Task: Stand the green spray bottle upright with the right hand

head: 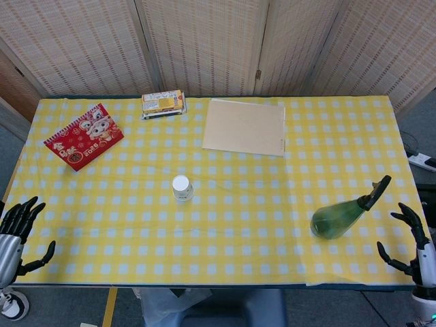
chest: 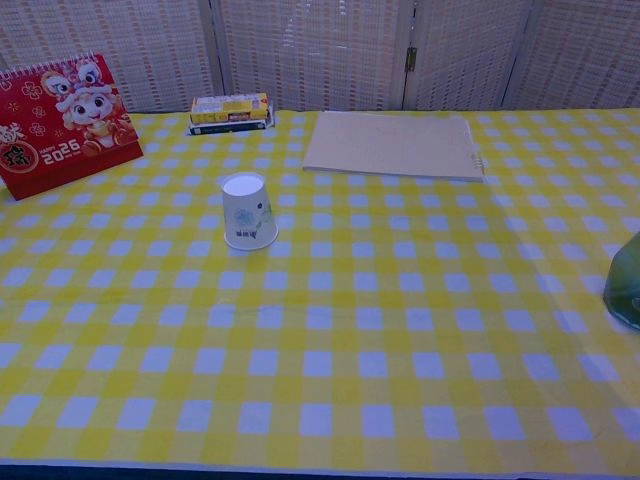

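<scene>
The green spray bottle with its black nozzle is near the table's right front corner. It appears to rest on its wide base with the neck rising up and to the right. Only its left edge shows at the right border of the chest view. My right hand hovers open over the table's right front corner, clear of the bottle, fingers spread. My left hand is open over the left front corner, holding nothing.
An upturned paper cup stands mid-table. A tan folder and a small box lie at the back, and a red calendar is at the back left. The yellow checked cloth covers the table.
</scene>
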Motion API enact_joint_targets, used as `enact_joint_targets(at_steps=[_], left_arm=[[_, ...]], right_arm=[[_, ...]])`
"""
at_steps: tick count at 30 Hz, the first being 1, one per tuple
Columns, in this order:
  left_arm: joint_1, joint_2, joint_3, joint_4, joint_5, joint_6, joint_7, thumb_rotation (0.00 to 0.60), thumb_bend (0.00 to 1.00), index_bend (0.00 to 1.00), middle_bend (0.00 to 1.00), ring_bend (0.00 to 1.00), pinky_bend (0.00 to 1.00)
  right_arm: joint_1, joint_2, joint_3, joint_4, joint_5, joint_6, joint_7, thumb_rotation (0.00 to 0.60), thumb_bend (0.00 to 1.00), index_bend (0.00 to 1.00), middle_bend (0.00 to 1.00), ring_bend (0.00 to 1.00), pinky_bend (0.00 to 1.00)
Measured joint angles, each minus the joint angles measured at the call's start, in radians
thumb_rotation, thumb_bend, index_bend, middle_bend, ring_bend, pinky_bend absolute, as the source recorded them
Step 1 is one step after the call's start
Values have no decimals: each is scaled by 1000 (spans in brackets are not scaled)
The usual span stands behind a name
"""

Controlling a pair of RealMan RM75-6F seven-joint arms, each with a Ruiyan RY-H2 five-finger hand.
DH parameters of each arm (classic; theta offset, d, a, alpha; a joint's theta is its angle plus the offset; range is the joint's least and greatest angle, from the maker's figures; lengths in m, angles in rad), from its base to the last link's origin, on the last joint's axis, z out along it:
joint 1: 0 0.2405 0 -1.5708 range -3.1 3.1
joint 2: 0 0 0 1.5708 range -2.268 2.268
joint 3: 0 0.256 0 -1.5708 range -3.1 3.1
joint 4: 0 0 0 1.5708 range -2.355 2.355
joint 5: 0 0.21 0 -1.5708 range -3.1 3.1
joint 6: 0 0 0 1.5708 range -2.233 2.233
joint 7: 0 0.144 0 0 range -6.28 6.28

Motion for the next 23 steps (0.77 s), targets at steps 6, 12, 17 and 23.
enact_joint_targets(at_steps=[6,12,17,23], left_arm=[[-2,-3,0,-4,-4,-8,21,331,477,0,0,0,0],[1,-10,2,-16,-3,-9,62,330,477,0,0,0,0],[9,-10,4,-24,-6,-1,72,329,477,0,0,0,0],[14,-10,1,-24,-8,6,66,331,477,0,0,0,0]], right_arm=[[-27,72,0,35,1,36,-132,600,377,61,130,164,29],[-44,208,-36,-57,-16,-46,-465,600,377,61,114,107,0],[-52,358,-38,-400,26,-140,-890,600,377,61,87,83,0],[-55,541,-28,-894,108,-265,-1229,600,377,61,72,75,0]])
